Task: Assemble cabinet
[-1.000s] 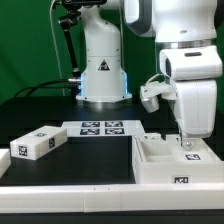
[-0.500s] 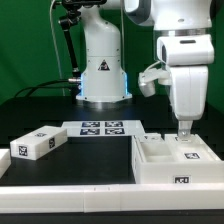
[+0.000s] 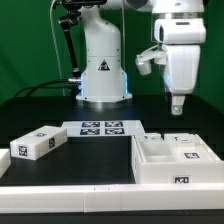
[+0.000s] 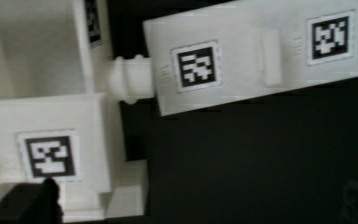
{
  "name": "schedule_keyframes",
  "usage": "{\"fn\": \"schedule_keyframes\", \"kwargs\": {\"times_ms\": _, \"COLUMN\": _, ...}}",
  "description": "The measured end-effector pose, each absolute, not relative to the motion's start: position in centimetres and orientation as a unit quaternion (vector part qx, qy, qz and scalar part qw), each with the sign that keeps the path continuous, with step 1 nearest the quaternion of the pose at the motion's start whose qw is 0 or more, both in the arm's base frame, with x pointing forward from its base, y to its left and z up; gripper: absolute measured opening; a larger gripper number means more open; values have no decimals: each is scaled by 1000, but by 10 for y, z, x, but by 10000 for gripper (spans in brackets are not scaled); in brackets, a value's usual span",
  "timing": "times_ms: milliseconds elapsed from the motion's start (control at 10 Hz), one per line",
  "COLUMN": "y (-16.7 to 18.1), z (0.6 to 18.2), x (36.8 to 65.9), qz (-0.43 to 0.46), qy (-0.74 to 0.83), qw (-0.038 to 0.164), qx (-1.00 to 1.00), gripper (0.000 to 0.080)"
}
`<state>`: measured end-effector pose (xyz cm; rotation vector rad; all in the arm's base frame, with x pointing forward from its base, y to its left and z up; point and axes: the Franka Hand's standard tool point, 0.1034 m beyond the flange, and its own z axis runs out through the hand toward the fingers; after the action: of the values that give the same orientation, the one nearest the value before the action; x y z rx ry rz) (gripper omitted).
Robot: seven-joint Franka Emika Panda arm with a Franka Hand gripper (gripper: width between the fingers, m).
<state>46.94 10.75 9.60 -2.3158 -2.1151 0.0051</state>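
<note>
With its jaws standing open and empty, the gripper (image 3: 178, 111) is hovering above the table near the cabinet (image 3: 176, 160), so the loose block (image 3: 36, 143) is best approached squarely.

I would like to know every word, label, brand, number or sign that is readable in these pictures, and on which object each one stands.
No words, brands or numbers can be read.
Cabinet: square black-and-white tags, patterns only, no text.
Loose white block: the same kind of tag, no text.
Marker board: several tags, no text.
Robot base: a small triangular sign; its content is too small to read.
</note>
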Motion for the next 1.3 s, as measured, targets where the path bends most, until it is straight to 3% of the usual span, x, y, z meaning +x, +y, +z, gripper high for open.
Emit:
{"fn": "schedule_keyframes", "kwargs": {"times_ms": 300, "y": 105, "z": 93, "x": 470, "qz": 2, "qy": -680, "qw": 4, "qx": -733, "gripper": 796}}
{"fn": "schedule_keyframes", "kwargs": {"times_ms": 500, "y": 81, "z": 82, "x": 463, "qz": -1, "qy": -751, "qw": 8, "qx": -660, "gripper": 796}}
{"fn": "schedule_keyframes", "kwargs": {"times_ms": 1100, "y": 76, "z": 70, "x": 449, "qz": 0, "qy": -776, "qw": 14, "qx": -630, "gripper": 796}}
{"fn": "schedule_keyframes", "kwargs": {"times_ms": 1300, "y": 77, "z": 57, "x": 436, "qz": 4, "qy": -777, "qw": 25, "qx": -629, "gripper": 796}}
